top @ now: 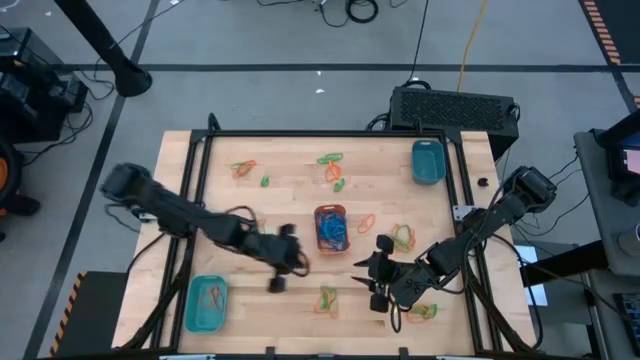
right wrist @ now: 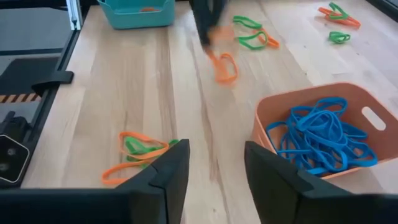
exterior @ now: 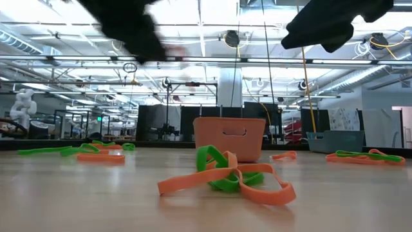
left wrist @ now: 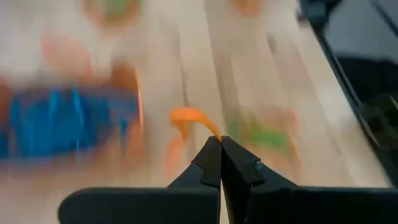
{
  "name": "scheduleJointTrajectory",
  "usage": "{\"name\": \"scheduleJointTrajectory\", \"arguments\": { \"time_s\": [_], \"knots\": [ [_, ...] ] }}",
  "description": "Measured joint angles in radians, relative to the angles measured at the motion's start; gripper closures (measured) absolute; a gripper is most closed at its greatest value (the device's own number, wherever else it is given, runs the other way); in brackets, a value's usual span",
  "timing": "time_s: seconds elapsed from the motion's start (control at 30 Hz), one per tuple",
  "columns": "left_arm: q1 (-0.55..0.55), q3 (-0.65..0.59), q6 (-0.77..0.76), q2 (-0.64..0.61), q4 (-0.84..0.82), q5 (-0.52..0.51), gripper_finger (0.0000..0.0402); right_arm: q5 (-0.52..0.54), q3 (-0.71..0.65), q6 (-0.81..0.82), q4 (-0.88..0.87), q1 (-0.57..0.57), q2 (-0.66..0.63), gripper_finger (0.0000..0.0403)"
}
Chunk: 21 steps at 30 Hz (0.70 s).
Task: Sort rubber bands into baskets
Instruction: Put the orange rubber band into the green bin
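Observation:
My left gripper (left wrist: pixel 221 148) is shut on an orange rubber band (left wrist: pixel 188 119); it hovers left of the orange basket (top: pixel 331 212), which holds blue rubber bands (right wrist: pixel 320 140). In the right wrist view the left gripper (right wrist: pixel 208 25) is a dark blur with the orange band (right wrist: pixel 224 67) hanging under it. My right gripper (right wrist: pixel 214 165) is open near the table's front right (top: pixel 372 272), with nothing between its fingers. One teal basket (top: pixel 207 303) sits at the near left, another teal basket (top: pixel 428 160) at the far right. My left gripper pinches the orange band at one end of its loop (left wrist: pixel 213 132) between its two fingertips. The fingers slant down toward the table's right. The rest of the loop hangs slack below them; whether its lower end rests on the table, I cannot tell.
Loose orange and green bands lie in small heaps: near the front edge (top: pixel 327 298), right of the orange basket (top: pixel 402 237), at the near right (top: pixel 420 312) and along the far side (top: pixel 243 168) (top: pixel 332 165). A black frame rail (top: pixel 330 133) borders the table.

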Motion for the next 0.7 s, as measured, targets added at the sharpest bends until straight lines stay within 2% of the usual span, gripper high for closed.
{"name": "scheduleJointTrajectory", "arguments": {
  "time_s": [0.13,0.23,0.3,0.47,0.7],
  "knots": [
    [-0.073,0.000,-0.221,-0.168,-0.356,0.102,0.0400,-0.001,0.000,0.000,0.001,0.000,0.000,0.0252],
    [-0.154,0.000,-0.396,-0.259,-0.544,0.208,0.0400,-0.002,0.000,0.000,0.001,-0.003,0.000,0.0253],
    [-0.217,0.000,-0.520,-0.303,-0.638,0.224,0.0400,-0.002,0.000,0.000,0.002,-0.003,0.000,0.0254],
    [-0.371,0.000,-0.801,-0.345,-0.759,0.224,0.0400,-0.003,0.000,0.000,0.002,-0.003,0.000,0.0254],
    [-0.486,-0.034,-0.930,-0.294,-0.764,0.243,0.0399,-0.003,0.000,-0.012,0.002,-0.003,0.000,0.0254]
  ]
}}
